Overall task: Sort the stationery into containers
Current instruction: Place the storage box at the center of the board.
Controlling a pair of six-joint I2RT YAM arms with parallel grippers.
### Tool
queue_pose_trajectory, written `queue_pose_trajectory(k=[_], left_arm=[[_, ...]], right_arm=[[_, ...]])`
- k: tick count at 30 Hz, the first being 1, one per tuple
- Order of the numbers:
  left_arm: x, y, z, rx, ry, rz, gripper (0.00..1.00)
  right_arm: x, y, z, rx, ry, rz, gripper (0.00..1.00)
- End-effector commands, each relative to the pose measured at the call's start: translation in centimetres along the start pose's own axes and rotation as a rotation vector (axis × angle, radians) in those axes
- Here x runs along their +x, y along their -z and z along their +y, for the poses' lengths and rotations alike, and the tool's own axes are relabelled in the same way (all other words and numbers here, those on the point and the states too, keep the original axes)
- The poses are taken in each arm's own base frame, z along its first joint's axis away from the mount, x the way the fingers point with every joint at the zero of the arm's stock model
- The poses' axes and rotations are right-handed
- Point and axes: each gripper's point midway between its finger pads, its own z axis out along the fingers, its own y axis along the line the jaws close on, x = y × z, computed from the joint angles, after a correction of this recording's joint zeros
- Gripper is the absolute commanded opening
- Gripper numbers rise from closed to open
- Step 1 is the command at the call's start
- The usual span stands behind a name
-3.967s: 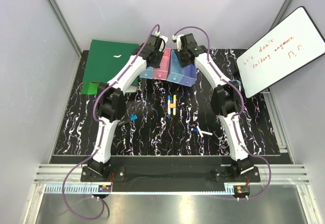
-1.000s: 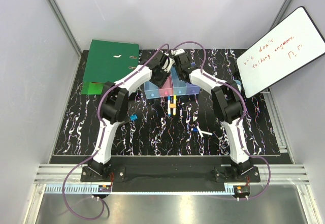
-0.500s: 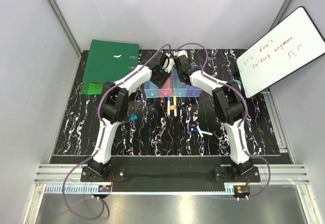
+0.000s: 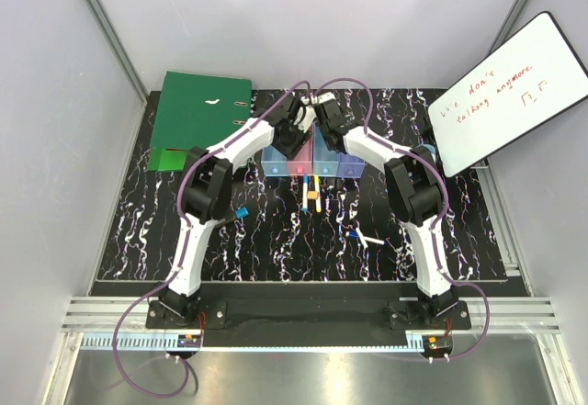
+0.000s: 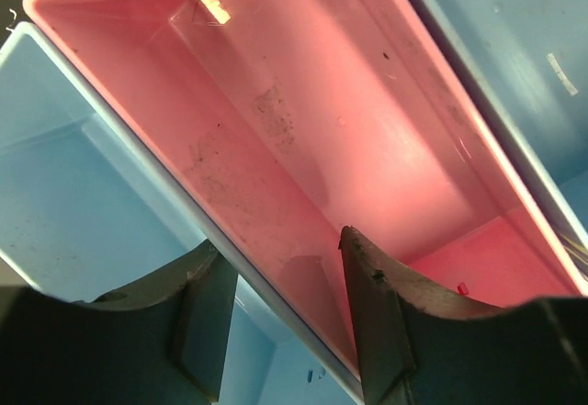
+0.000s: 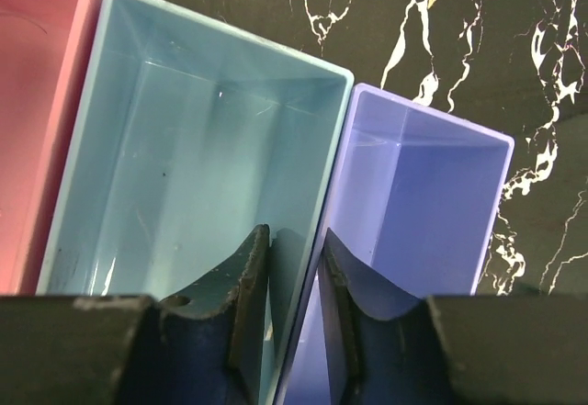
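**deskrat:** Since you're bunched up over the containers (image 4: 276, 167) at the far middle of the counter (image 4: 147, 240), what are your jaws doing?

**me:** My left jaws are apart and straddle the wall between the end light blue bin (image 5: 83, 203) and the pink bin (image 5: 322, 148). One finger (image 5: 202, 322) is down on the blue side and the other on the pink side, with a gap around the wall. My right jaws straddle the wall between the other light blue bin (image 6: 184, 166) and the violet bin (image 6: 413, 212). They're only a little apart, and tbh the view's too tight to say if the pads touch that wall.

**deskrat:** And the stationery?

**me:** What I can see of it is out on the counter, and neither pair of jaws holds any. A short pen with blue on it (image 4: 305, 188) and a yellowish pen (image 4: 315, 194) lie side by side just in front of the pink bin. A small blue piece (image 4: 241, 213) sits just beside my left arm (image 4: 188, 240). A white stick (image 4: 373, 240) lies toward my right arm (image 4: 427, 240), well apart from the bins. The green ring binder (image 4: 197, 111) is at the far left, and the whiteboard (image 4: 505, 93) leans on the right.
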Motion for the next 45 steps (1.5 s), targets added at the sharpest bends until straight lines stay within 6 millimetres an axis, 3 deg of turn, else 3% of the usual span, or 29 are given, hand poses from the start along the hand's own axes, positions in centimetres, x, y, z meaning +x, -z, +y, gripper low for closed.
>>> queue_pose_trajectory(k=[1,8,13,31,34,39,45], left_arm=[[-2.9,0.8,-1.4,0.036,-0.07,-0.099,0.53],[-4.2,2.4,-1.2,0.03,-0.061,-0.14,0.55],[-5.3,3.3,-0.7,0.006,-0.044,-0.168,0.57],[-10.2,7.3,0.5,-0.037,0.01,-0.312,0.6],[-11.3,9.2,2.1,-0.088,0.049,-0.361,0.61],[-11.9,12.4,7.4,-0.279,0.117,-0.414,0.63],[-11.8,13.2,12.6,-0.359,0.182,-0.449,0.62]], right_arm=[[-0.8,2.3,1.9,-0.054,0.161,0.001,0.34],[-3.1,2.9,1.4,-0.041,0.161,-0.055,0.38],[-3.7,2.9,1.6,-0.042,0.169,-0.07,0.42],[-8.0,3.6,1.2,-0.025,0.158,-0.168,0.46],[-8.9,4.3,0.4,0.008,0.157,-0.191,0.47],[-11.2,5.9,-1.8,0.092,0.156,-0.255,0.51],[-13.3,7.4,-3.3,0.145,0.155,-0.318,0.5]])
